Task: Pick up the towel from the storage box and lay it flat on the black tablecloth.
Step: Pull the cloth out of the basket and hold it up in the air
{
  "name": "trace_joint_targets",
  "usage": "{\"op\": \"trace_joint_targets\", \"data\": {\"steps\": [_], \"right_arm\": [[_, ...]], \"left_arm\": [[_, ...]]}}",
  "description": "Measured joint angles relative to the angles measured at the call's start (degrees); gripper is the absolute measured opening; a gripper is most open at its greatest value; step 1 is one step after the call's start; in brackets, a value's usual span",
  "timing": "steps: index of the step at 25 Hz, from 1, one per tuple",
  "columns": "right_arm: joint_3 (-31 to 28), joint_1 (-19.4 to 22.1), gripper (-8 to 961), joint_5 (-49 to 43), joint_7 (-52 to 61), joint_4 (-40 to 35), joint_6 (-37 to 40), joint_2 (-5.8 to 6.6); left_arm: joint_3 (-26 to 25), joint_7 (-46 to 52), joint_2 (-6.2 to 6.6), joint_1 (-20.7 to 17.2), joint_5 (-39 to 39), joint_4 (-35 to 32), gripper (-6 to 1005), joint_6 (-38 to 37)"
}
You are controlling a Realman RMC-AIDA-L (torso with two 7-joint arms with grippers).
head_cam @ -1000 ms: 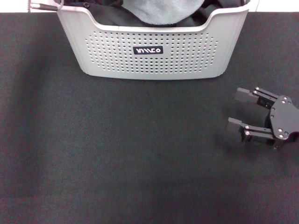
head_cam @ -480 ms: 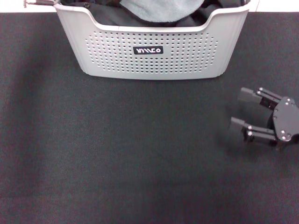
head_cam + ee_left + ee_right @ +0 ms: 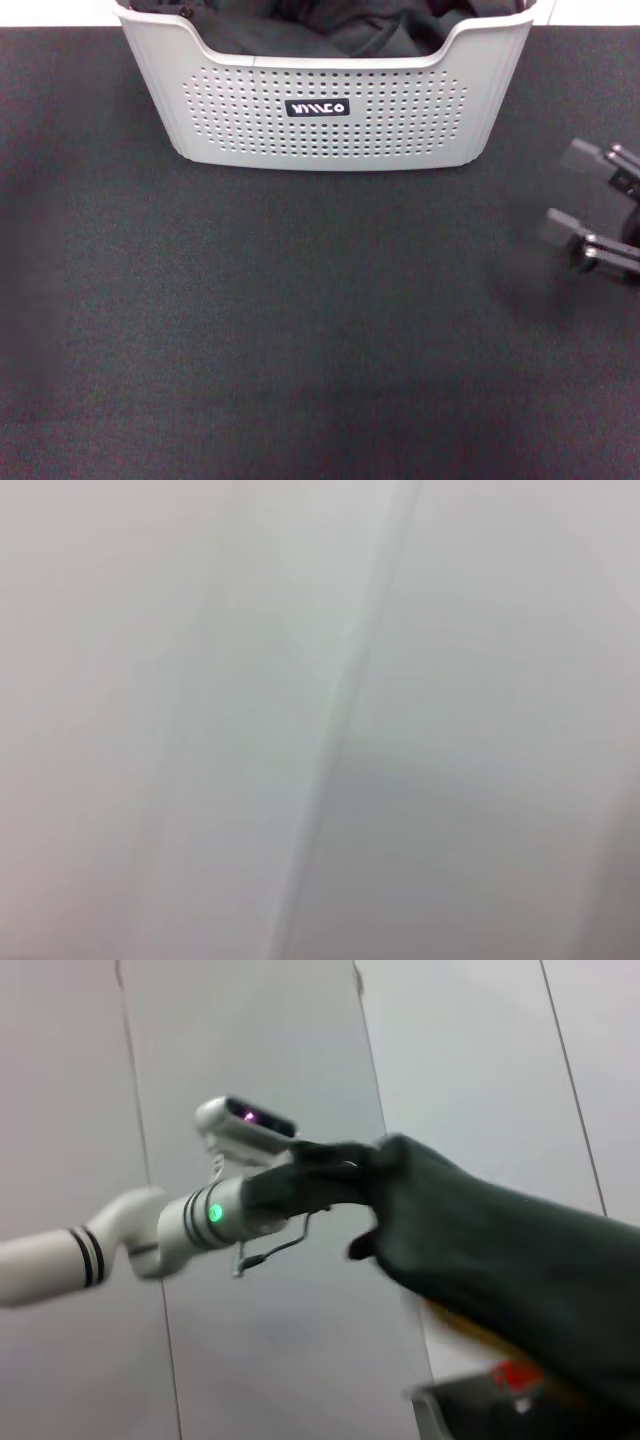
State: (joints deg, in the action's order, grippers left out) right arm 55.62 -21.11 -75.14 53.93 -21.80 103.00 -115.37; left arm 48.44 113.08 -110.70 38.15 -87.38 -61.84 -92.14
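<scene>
While the left gripper (image 3: 325, 1182) hung aloft, clenched on the towel (image 3: 480, 1250), the right gripper (image 3: 578, 192) idled with fingers spread, right of the box (image 3: 320, 110). Lifting seemed in hand; next, the towel needed carrying nearer and spreading on the tablecloth (image 3: 300, 330).

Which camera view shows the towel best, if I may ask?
The right wrist view: the towel hangs there from the left gripper. The head view shows only the storage box with dark fabric; the left wrist view shows none of it.
</scene>
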Motion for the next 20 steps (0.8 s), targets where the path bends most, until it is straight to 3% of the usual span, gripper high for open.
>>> {"op": "trace_joint_targets", "data": {"steps": [5,8,14,15,20], "right_arm": [[-1.3,0.7,868,1.6,-3.0,-0.2,4.9,0.07],[-2.7,0.7,868,1.6,-3.8,-0.1,7.5,0.16],[-3.5,-0.2,861,1.7,-3.7,-0.4,10.7,0.56],[-3.4,-0.7,858,1.6,-3.6,-0.4,11.3,0.68],[-2.2,-1.8,846,0.4,-1.2,-0.5,12.7,2.2]], "left_arm": [[-2.3,-1.9,1.54,-1.9,13.1,-0.8,45,-11.5],[-2.4,-2.0,3.04,-2.2,14.6,-1.5,42,-16.5],[-1.0,-2.5,3.67,-2.8,14.1,-2.1,39,-22.6],[4.0,-4.9,4.75,-3.3,13.4,-2.7,38,-24.2],[17.7,-11.4,7.66,-5.6,11.6,-6.7,38,-24.3]]}}
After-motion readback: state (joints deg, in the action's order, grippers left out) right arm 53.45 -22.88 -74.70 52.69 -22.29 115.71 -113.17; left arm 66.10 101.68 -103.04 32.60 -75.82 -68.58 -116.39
